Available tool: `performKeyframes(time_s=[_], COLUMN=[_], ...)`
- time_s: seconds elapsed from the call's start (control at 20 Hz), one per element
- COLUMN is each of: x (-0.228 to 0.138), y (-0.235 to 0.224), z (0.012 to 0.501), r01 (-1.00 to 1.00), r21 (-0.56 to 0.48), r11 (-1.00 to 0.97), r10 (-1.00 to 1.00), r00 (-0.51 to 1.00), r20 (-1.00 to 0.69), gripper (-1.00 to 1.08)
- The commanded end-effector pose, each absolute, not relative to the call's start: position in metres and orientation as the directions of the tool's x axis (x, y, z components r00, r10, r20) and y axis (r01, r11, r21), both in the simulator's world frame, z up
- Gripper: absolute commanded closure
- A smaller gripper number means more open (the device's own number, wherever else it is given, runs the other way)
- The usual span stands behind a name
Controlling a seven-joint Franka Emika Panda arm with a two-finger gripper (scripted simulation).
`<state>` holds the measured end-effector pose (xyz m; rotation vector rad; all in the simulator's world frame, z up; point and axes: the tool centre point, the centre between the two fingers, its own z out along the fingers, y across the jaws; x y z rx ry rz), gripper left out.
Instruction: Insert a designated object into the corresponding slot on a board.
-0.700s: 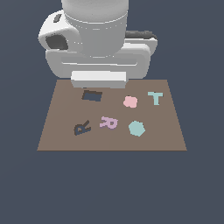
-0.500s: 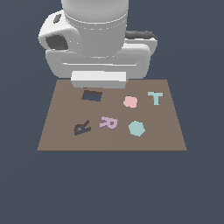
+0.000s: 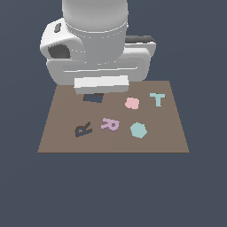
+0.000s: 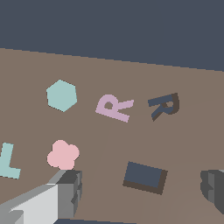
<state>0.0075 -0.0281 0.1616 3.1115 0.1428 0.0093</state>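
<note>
The lilac-pink R piece lies flat near the middle of the brown board. Beside it, toward the exterior view's left, is the dark R-shaped slot. The arm's white body hangs over the board's far edge and hides the gripper in the exterior view. In the wrist view the gripper is open, its two grey fingertips wide apart with nothing between them, held above the board short of the R piece.
A pink rounded blob piece, a teal T and a teal hexagon lie on the board. A dark rectangular recess sits under the gripper.
</note>
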Motion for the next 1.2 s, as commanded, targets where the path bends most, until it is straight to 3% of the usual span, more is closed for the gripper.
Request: performKeyframes(time_s=[0.0,0.6,1.15], x=[0.009,0.025,0.047], y=[-0.029,-0.032,-0.027], z=[0.158,0.129,0.09], r01=[0.132,0.445,0.78], r21=[0.026,0.019,0.01], r11=[-0.991,-0.895,-0.626], r10=[0.132,0.445,0.78], r00=[0.991,0.895,0.626], r20=[0.004,0.001,0.0], gripper=[-0.92,-0.92,-0.92])
